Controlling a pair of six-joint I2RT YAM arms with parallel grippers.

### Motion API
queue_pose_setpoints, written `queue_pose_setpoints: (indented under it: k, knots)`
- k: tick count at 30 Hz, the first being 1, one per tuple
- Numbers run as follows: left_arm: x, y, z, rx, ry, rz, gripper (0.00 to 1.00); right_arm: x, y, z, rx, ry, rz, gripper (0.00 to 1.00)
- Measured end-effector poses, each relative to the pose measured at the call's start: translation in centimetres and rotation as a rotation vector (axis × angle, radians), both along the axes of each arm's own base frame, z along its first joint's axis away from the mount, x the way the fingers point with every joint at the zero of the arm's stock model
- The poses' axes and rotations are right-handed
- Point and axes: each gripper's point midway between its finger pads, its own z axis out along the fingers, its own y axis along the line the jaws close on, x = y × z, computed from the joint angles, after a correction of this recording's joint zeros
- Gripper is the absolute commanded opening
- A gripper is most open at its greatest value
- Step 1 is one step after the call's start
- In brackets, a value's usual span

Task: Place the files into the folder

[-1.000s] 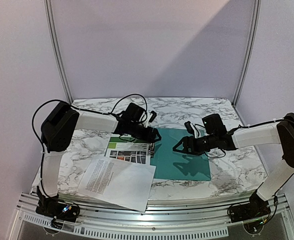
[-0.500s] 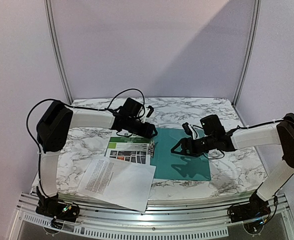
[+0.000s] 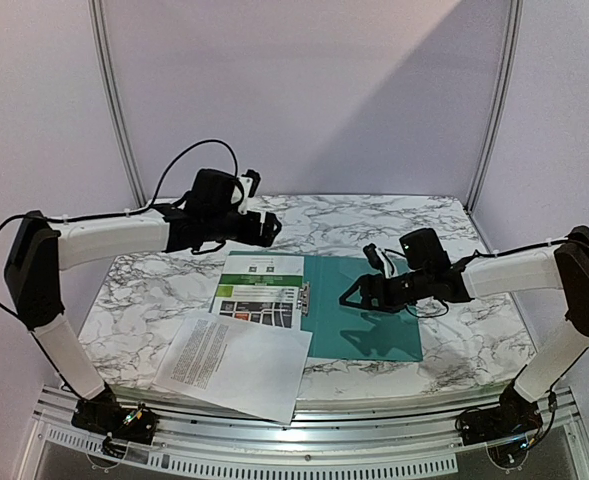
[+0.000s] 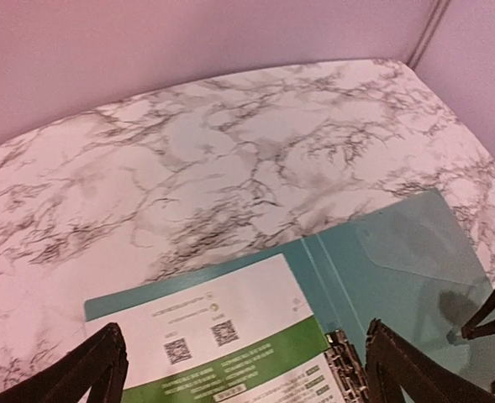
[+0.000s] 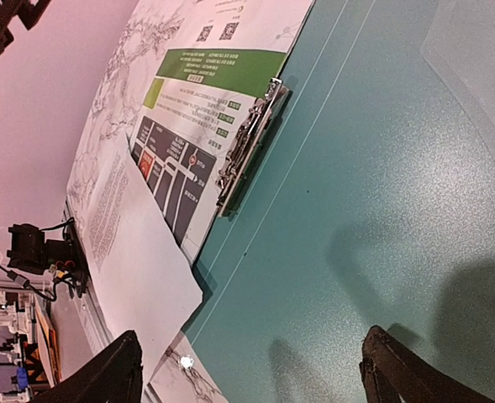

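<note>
The teal-green folder [image 3: 369, 315] lies open and flat on the marble table. The green-header sheet [image 3: 259, 292] lies on its left half, beside the metal clip [image 3: 303, 296]. The white text sheet [image 3: 232, 365] lies in front, overlapping the folder's near left corner. My left gripper [image 3: 271, 228] is open and empty, raised above the back left of the folder. My right gripper [image 3: 351, 294] is open and empty, just above the folder's right half. The left wrist view shows the green-header sheet [image 4: 222, 336], folder [image 4: 398, 252] and clip [image 4: 345, 369]. The right wrist view shows the folder [image 5: 356, 168], clip [image 5: 247, 147] and both sheets [image 5: 205, 109] [image 5: 121, 243].
The marble table [image 3: 414, 220] ends at a metal rail [image 3: 304, 440] in front. Purple walls and two upright metal posts [image 3: 114, 100] close the back. Cables hang off both wrists.
My left gripper has pulled back from the folder's spine, up and to the left. The green-header sheet's far end now shows on the open left half. The right gripper shifted slightly left.
</note>
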Motion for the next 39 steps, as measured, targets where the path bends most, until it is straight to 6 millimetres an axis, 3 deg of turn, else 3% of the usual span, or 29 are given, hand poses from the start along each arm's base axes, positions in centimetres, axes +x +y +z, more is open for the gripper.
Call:
queue_pose_setpoints:
  k: [6,11,16,19,25,28,33,39]
  knots:
    - [-1.4,5.0,0.4,0.019,-0.037,0.152,0.99,0.1,0.1,0.1,-0.002,-0.007,-0.002,0.99]
    - [-2.5,8.6,3.1,-0.021,-0.084,0.268,0.99,0.0,0.2,0.1,-0.002,-0.010,0.002,0.99]
    - [-4.2,10.9,4.9,-0.057,-0.105,0.333,0.98,-0.1,0.5,0.3,0.009,-0.016,0.011,0.99]
    - [-5.5,12.0,3.7,-0.044,-0.065,0.352,0.95,-0.1,0.7,0.6,0.024,-0.025,0.019,0.99]
    - [-9.3,13.8,-0.4,-0.012,0.057,0.348,0.81,-0.2,1.3,0.9,0.060,-0.022,0.045,0.99]
    - [-10.8,14.2,-0.9,-0.038,0.095,0.342,0.76,-0.4,1.6,0.7,0.074,-0.006,0.059,0.99]
    - [-12.9,13.3,-1.4,-0.074,0.147,0.305,0.68,-0.7,2.1,0.7,0.103,0.013,0.080,0.99]
    - [-16.3,11.5,-4.6,-0.035,0.264,0.234,0.64,-1.7,3.2,1.4,0.147,0.020,0.138,0.99]
